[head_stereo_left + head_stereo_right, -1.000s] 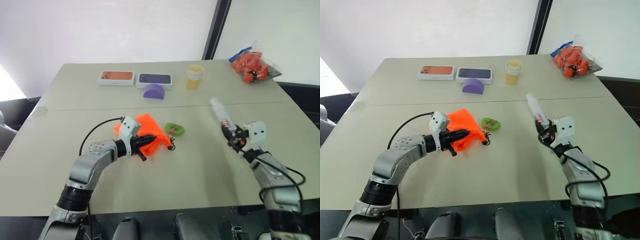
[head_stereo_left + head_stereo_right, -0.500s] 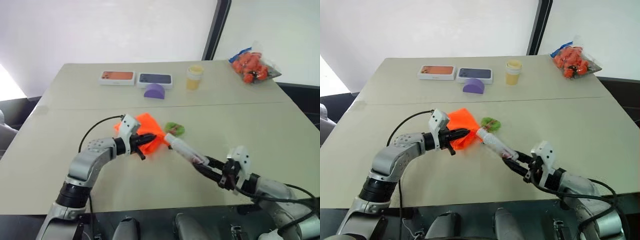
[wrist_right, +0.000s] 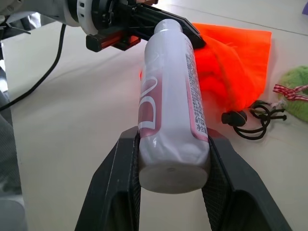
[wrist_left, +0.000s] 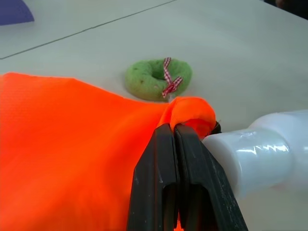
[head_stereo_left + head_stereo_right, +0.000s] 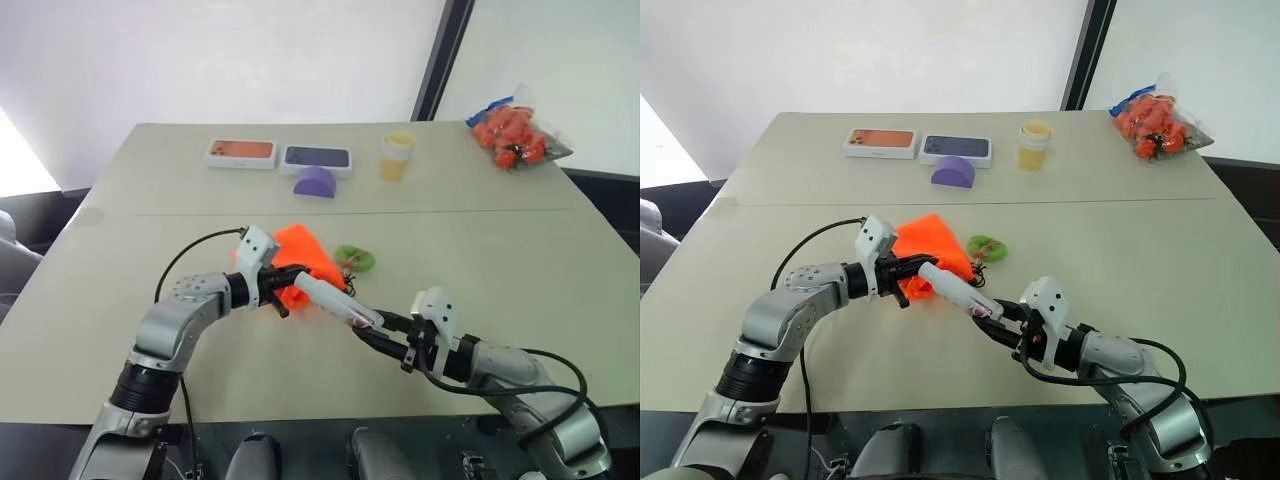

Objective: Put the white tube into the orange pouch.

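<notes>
R gripper (image 5: 997,325), clamped on white tube (image 5: 953,290), has swung from mid-right to frame centre; tube tip now at orange pouch (image 5: 930,245) mouth, L gripper (image 5: 908,273) pinching rim—insertion next.

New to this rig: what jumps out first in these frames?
The orange pouch, mid-table, pinched at its edge by the shut left end effector. From the right, the right end effector holds the white tube with its cap end at the pouch's mouth, right beside the left fingers. Next, the bag of orange items at the far right corner.
</notes>
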You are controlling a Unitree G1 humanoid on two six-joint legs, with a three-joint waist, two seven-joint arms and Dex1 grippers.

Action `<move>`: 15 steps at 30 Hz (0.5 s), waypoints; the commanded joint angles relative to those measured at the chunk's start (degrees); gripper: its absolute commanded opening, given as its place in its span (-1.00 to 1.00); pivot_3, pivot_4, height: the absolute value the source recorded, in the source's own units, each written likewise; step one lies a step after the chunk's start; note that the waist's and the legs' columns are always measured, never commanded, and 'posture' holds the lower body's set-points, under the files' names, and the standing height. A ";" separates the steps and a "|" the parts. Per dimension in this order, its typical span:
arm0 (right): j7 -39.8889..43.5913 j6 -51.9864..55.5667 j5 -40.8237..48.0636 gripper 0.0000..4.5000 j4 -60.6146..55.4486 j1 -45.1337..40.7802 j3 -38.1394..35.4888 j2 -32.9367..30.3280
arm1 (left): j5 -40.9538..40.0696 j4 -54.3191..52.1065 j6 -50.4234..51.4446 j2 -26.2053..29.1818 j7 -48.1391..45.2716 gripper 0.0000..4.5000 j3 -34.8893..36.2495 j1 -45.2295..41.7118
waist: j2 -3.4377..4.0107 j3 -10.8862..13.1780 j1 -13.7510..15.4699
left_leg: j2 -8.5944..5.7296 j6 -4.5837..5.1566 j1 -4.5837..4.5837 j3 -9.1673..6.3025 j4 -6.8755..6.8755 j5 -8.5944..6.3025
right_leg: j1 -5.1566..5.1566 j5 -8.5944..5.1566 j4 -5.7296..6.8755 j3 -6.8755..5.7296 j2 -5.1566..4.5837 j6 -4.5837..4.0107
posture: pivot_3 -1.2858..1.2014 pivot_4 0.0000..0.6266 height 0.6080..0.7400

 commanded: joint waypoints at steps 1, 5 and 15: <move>-0.10 -0.90 -1.35 -0.41 0.50 -0.72 0.98 0.39 | -1.88 -4.05 -0.27 -0.40 -1.04 -1.00 0.22 -0.83 | 0.00 0.00 -0.01 | 0.00 0.00 0.00 0.00 0.00 0.00 | 0.00 0.00 0.00 0.00 0.00 0.00 | 0.03 -0.52 0.74; -0.24 -1.50 -2.82 -0.41 1.73 -0.71 1.24 0.47 | -2.13 -4.57 -0.13 -0.31 -1.12 -1.00 0.36 -1.21 | -0.05 0.00 -0.01 | 0.00 0.00 0.00 0.01 0.01 0.00 | 0.01 0.02 0.00 0.00 -0.01 -0.03 | 0.03 -0.52 0.74; -0.18 -2.20 -4.21 -0.41 1.68 -0.50 0.87 0.64 | -2.54 -5.01 0.22 -0.25 -1.95 -1.00 -0.48 -1.84 | -0.05 0.00 -0.05 | 0.00 0.00 0.01 0.01 0.01 0.00 | 0.01 0.00 0.02 0.00 0.00 0.02 | 0.03 -0.52 0.74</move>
